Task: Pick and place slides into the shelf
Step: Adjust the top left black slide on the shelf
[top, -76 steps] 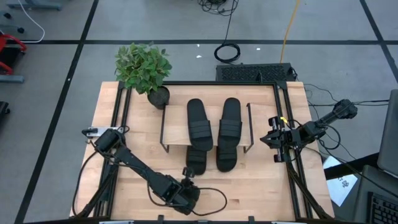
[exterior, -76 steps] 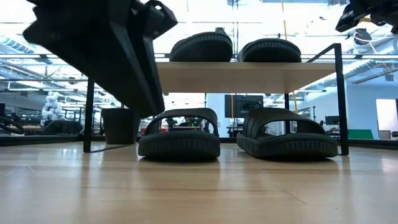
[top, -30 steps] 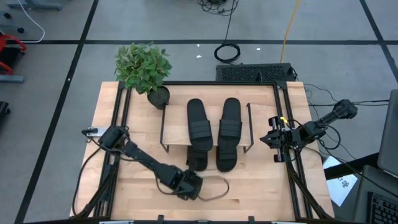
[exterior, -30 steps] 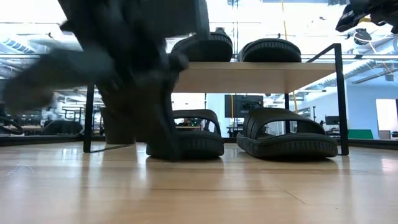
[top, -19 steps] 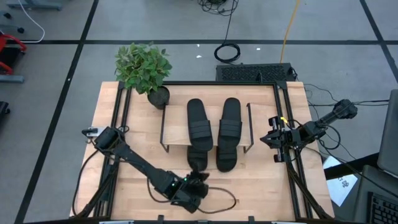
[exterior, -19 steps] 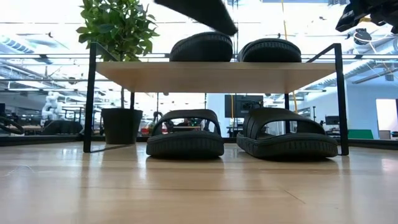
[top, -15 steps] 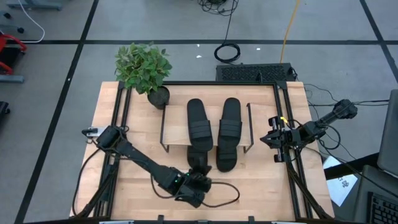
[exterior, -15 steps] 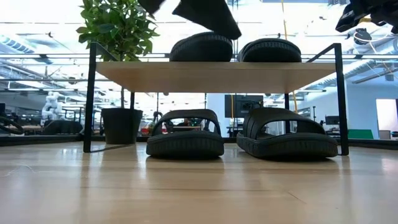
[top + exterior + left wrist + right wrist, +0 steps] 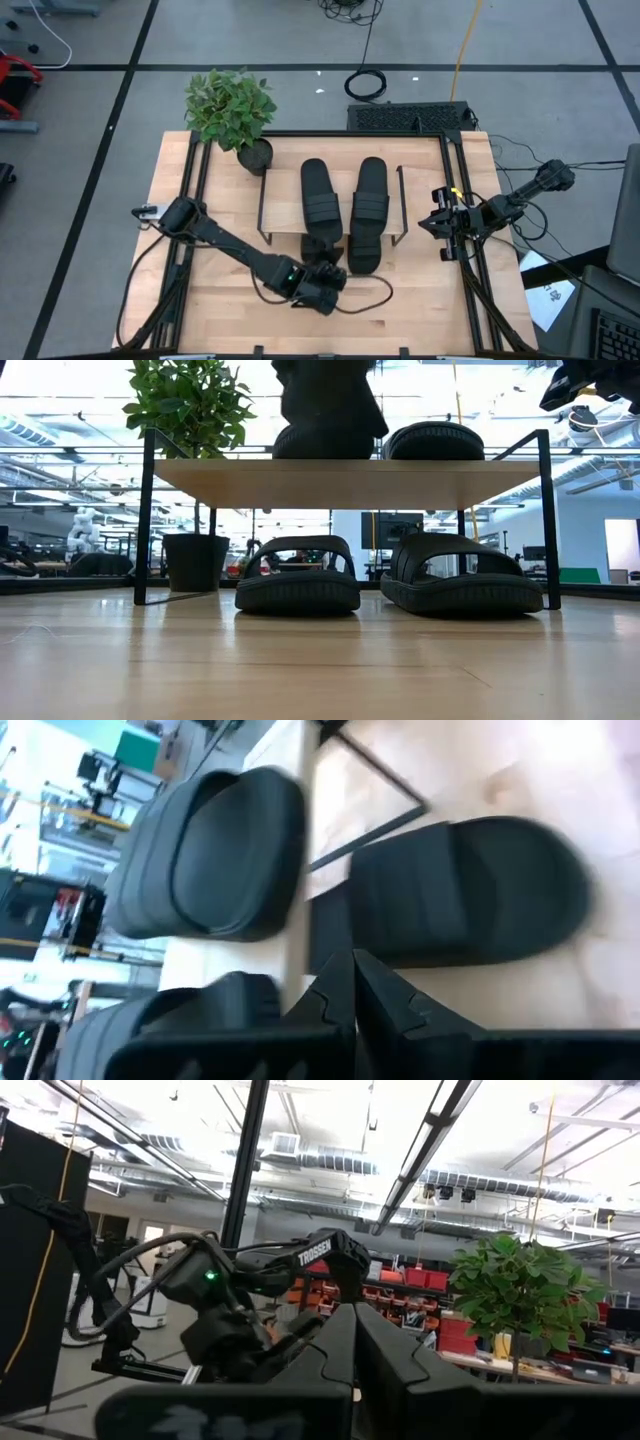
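Two black slides lie on the shelf board [image 9: 283,208]: the left one [image 9: 322,198] and the right one [image 9: 370,195]. Two more rest sole-down on the table under the board, the left one [image 9: 297,575] and the right one [image 9: 460,575], with their ends sticking out on the near side [image 9: 363,257]. My left gripper [image 9: 322,275] is shut and hangs in the air just near of the shelf, about level with the upper slides [image 9: 325,405]; it hides part of the upper left slide there. My right gripper [image 9: 437,225] is shut and waits at the table's right edge.
A potted plant [image 9: 230,110] stands at the shelf's far left corner. Thin black wire legs [image 9: 143,520] frame the shelf at both ends. A black cable [image 9: 365,300] trails from the left gripper over the near table. Bare tabletop [image 9: 420,300] lies near and right of the shelf.
My left gripper has risen from table height beside the lower left slide to about the level of the upper slides, and has moved toward the table's right and far edges, up to the shelf. The lower left slide has shifted a little to the right; the other three slides have stayed where they were.
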Controlling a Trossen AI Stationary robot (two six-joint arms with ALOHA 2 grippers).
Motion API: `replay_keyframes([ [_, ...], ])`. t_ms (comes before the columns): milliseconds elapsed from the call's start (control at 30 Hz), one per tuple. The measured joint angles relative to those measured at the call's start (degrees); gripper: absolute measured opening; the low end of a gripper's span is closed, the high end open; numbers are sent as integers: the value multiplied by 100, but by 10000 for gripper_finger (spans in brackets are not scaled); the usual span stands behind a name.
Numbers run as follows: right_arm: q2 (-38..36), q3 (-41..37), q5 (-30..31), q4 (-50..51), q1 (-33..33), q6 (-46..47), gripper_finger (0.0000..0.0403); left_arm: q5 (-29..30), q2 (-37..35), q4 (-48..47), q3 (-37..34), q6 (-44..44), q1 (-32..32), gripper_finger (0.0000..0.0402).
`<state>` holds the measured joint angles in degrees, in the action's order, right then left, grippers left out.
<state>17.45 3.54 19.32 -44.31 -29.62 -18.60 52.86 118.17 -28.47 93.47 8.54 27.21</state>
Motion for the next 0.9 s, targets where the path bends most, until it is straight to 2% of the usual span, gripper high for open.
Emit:
replay_keyframes([
  [133, 0, 1, 1, 4, -1, -8, 0, 88, 0, -122, 0, -28, 8, 0],
  [400, 0, -1, -1, 17, 1, -10, 0, 889, 0, -726, 0, -676, 137, 0],
  [600, 0, 1, 0, 17, 1, -10, 0, 923, 0, -1174, -2, -1200, 224, 0],
  [900, -1, 0, 1, 17, 1, -10, 0, 1069, 0, -1206, -2, -1207, 443, 0],
])
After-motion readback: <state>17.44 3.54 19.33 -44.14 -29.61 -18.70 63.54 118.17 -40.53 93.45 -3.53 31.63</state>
